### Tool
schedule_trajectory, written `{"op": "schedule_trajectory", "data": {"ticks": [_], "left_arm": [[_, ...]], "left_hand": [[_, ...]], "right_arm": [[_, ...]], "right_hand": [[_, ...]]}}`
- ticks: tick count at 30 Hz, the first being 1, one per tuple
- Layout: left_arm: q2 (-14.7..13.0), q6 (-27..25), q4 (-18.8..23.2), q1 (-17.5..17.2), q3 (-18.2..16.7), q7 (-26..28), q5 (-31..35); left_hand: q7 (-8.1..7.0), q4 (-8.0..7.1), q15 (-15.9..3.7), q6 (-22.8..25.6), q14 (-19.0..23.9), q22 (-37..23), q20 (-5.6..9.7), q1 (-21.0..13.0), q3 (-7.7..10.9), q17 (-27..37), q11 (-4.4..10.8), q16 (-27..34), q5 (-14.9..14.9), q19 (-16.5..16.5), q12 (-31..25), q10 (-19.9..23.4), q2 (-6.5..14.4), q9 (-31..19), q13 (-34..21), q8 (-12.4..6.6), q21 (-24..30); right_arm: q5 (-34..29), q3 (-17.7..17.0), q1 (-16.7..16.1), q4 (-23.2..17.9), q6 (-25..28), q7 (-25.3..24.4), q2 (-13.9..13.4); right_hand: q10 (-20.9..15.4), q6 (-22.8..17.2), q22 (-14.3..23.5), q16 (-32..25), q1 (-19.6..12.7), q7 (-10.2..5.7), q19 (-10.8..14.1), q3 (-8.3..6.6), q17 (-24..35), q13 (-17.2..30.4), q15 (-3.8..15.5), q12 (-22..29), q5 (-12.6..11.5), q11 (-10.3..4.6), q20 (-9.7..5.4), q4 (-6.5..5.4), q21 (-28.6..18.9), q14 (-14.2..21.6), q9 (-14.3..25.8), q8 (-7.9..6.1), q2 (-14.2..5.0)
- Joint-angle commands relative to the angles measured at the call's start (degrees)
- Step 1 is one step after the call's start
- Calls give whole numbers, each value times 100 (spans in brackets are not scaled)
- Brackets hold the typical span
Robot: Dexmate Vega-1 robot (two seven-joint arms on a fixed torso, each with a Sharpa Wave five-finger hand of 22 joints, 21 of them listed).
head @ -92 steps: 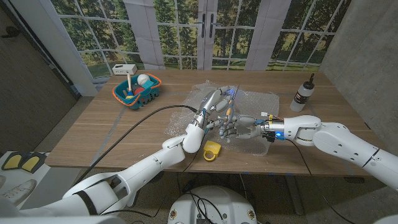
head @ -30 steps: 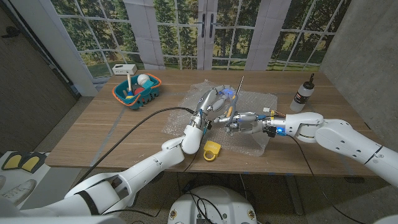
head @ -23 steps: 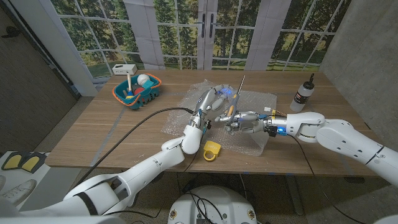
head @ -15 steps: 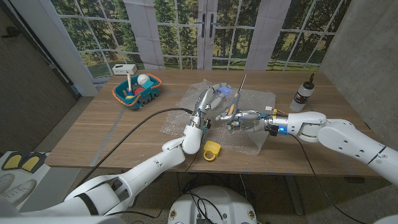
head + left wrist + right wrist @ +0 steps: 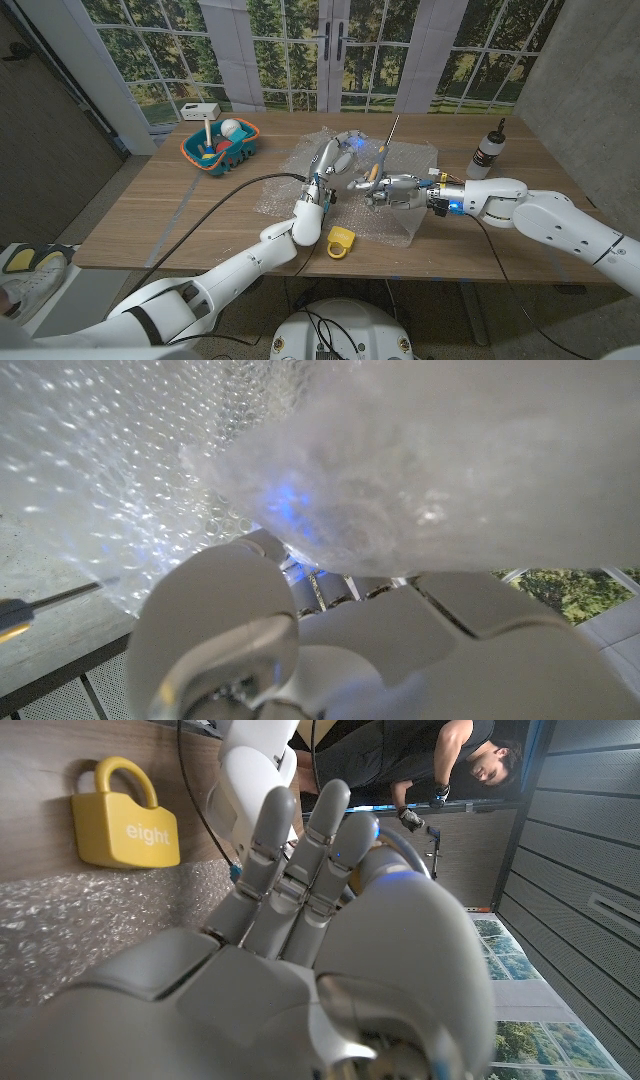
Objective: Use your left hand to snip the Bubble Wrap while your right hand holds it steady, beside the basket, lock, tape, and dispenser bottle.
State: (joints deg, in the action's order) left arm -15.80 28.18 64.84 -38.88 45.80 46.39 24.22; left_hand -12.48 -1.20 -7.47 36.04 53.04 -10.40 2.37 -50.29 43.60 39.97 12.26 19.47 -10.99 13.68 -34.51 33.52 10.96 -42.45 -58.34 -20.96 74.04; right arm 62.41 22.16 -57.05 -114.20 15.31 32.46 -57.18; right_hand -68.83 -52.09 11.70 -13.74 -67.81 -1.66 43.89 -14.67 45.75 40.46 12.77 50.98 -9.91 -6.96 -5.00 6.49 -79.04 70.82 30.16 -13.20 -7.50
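Note:
The bubble wrap (image 5: 412, 160) lies mid-table, its middle lifted between both hands. My left hand (image 5: 335, 165) is raised over it with wrap (image 5: 450, 450) bunched across its fingers, hiding what they hold; a blue glow shows through. My right hand (image 5: 392, 190) faces it from the right, fingers curled in and together (image 5: 300, 850), and the sheet's near right part hangs from it above the table. A thin metal tool (image 5: 388, 140) with a yellow grip stands upright between the hands; I cannot tell which hand holds it. The left wrist view also catches the tool (image 5: 60, 598).
The yellow lock (image 5: 341, 241) lies near the front edge, just beside the wrap (image 5: 60, 910). A basket (image 5: 190, 152) of toys stands back left with a white box (image 5: 200, 110) behind it. The dispenser bottle (image 5: 487, 152) stands back right. A person (image 5: 440, 760) is behind.
Both hands have moved a little sideways and the wrap has shifted; its right part now hangs clear of the table. The metal tool has shifted slightly up and to the right.

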Motion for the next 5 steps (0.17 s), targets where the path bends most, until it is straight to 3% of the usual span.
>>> {"op": "schedule_trajectory", "data": {"ticks": [1, 5], "left_arm": [[-7, -90, 37, 21, -10, 40, -3], [-28, -200, 97, 11, -11, 55, 38]], "left_hand": [[26, -1, -547, 36, 61, -12, 71, 64, 62, 44, -7, -40, 3, -10, 23, 78, 2, -24, -10, 12, 22], [25, 4, -547, 49, 66, -11, 71, 83, 70, 62, -6, -78, 4, -16, 30, 82, 1, -14, -2, 29, 26]], "right_arm": [[-81, 202, 315, 283, 97, 181, 215], [-143, 311, 503, 468, 142, 362, 317]], "right_hand": [[394, -14, -11, 23, 37, -39, -34, -240, 34, -5, 24, 69, -33, -355, -744, 182, -76, 56, 26, 55, -12], [391, -8, -22, 34, 65, -52, -48, -251, 48, -60, 26, 83, -33, -361, -745, 177, -111, 60, 52, 67, -9]]}}
